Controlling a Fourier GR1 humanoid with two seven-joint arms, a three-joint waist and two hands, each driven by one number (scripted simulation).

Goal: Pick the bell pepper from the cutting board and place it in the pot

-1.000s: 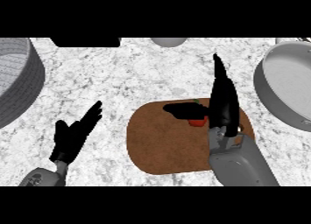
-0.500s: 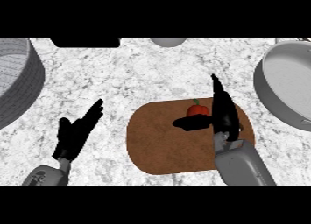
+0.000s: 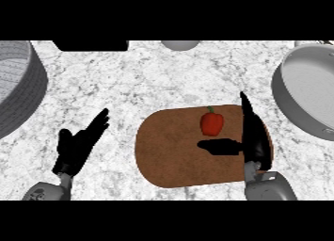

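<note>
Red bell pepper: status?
Red bell pepper free on brown cutting board. Right hand open beside it, left hand resting open. Nothing blocking.

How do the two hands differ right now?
The right hand is over the cutting board, beside the bell pepper, thumb stretched out toward it; the left hand is off the board, over the bare counter. The right points straight up the view; the left slants rightward. Both are open, holding nothing.

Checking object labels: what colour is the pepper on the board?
Red bell pepper, green stem; head view.
</note>
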